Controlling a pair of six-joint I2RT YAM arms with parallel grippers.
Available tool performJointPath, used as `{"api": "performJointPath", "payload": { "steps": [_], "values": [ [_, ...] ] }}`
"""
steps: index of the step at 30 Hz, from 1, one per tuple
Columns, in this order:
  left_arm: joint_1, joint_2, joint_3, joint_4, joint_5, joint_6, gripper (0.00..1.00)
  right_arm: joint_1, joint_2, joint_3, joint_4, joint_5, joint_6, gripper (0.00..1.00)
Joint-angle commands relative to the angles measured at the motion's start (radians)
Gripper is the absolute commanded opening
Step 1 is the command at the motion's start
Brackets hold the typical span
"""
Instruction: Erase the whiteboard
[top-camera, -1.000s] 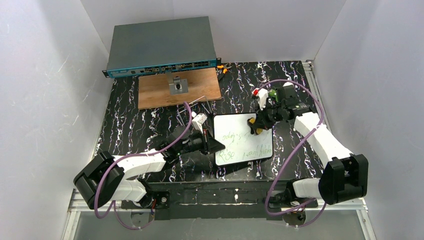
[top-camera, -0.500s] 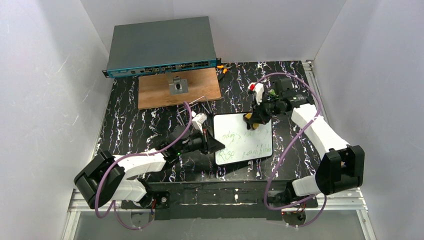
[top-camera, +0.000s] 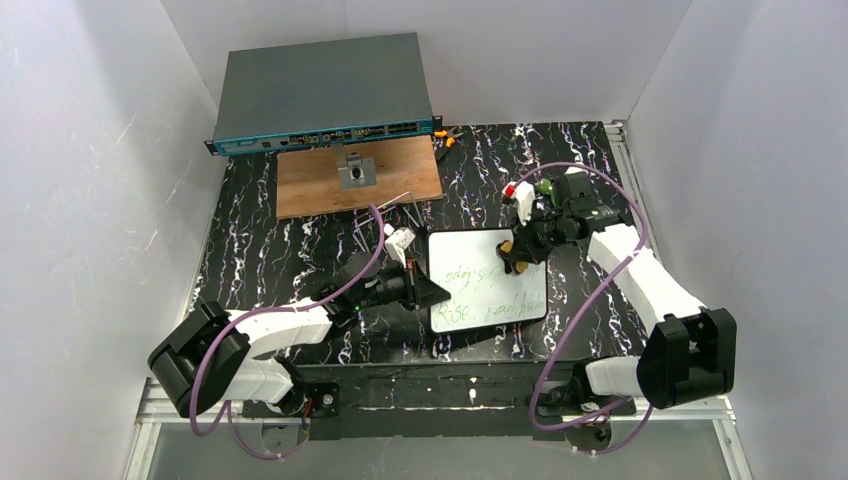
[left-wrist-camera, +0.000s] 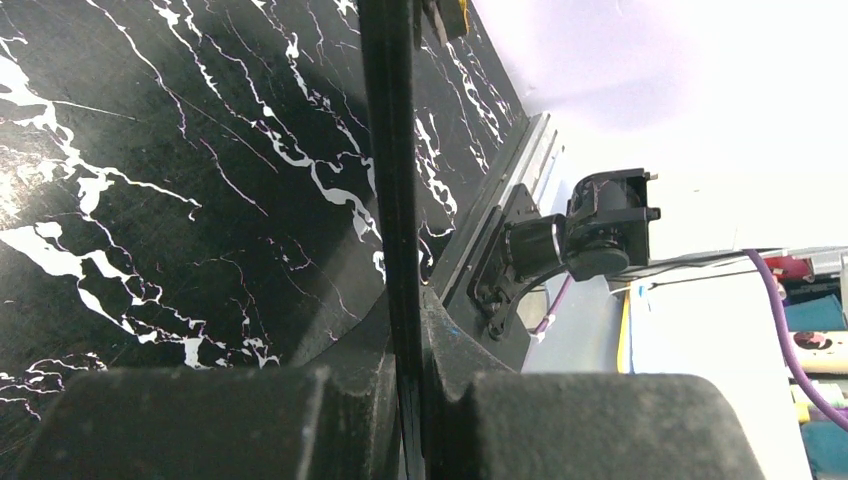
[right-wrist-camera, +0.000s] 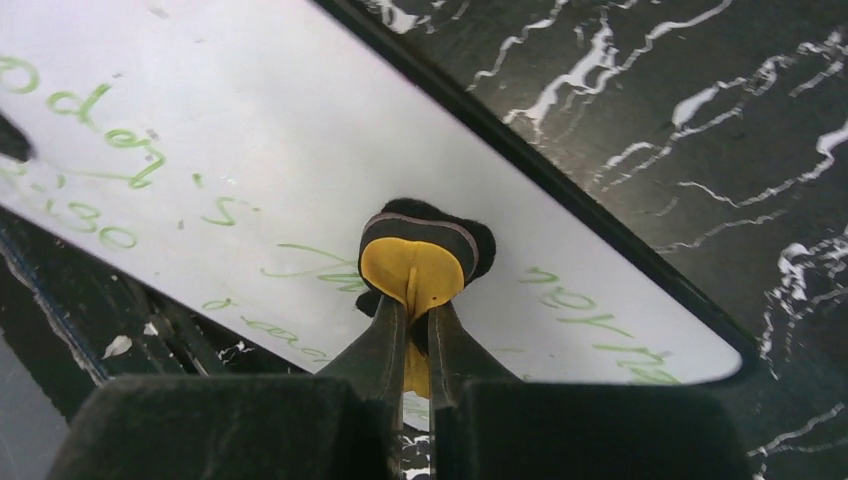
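Top view: finds the board (top-camera: 487, 280) held up off the table (top-camera: 260, 250) by the left gripper, between the two arms and towards the near edge, green writing across it. Judged light, thin and stiff, slick enough to skid under rubbing; best pinned by its rim at one side. Puts the left gripper (top-camera: 436, 292) at the board's left edge and the right gripper (top-camera: 512, 252) over its far right part, eraser (top-camera: 510, 257) down on the white.

Left wrist: shows fingers pressed together on a thin black strip, apparently the board's rim (left-wrist-camera: 388, 150) seen edge-on.

Right wrist: shows jaws pinching the eraser (right-wrist-camera: 420, 255) by its yellow back, black felt touching the board (right-wrist-camera: 250, 120) among green marks not yet wiped.
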Motion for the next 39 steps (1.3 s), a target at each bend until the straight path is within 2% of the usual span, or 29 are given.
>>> {"api": "performJointPath", "payload": {
  "steps": [1,6,8,10,12,13,17,22,31,36,39],
  "values": [
    [-0.009,-0.038,0.010,0.103,0.062,0.051,0.00,-0.018,0.070,0.111,0.100,0.141,0.058,0.01],
    [-0.009,-0.037,0.015,0.088,0.061,0.056,0.00,-0.017,0.131,0.240,0.057,0.094,0.065,0.01],
    [-0.009,-0.042,0.009,0.090,0.058,0.058,0.00,0.002,0.129,0.246,0.014,-0.003,0.038,0.01],
    [-0.009,-0.030,0.017,0.096,0.062,0.057,0.00,0.081,0.088,0.193,-0.075,-0.114,-0.060,0.01],
    [-0.010,-0.035,0.014,0.092,0.060,0.059,0.00,0.094,0.063,0.139,-0.067,-0.105,-0.061,0.01],
    [-0.009,-0.041,0.010,0.093,0.054,0.060,0.00,0.090,0.047,0.097,-0.028,-0.051,-0.035,0.01],
    [-0.010,-0.040,0.010,0.098,0.065,0.064,0.00,-0.009,0.045,0.027,0.110,0.100,0.061,0.01],
    [-0.009,-0.048,0.010,0.090,0.065,0.067,0.00,-0.080,0.064,0.031,0.161,0.118,0.101,0.01],
    [-0.009,-0.044,0.036,0.055,0.073,0.084,0.00,-0.023,0.079,0.109,0.008,-0.109,-0.046,0.01],
    [-0.010,-0.044,0.039,0.051,0.072,0.087,0.00,0.068,0.050,0.071,-0.055,-0.151,-0.134,0.01],
    [-0.010,-0.047,0.040,0.046,0.071,0.091,0.00,0.083,0.012,0.018,-0.048,-0.150,-0.159,0.01]
  ]
}}
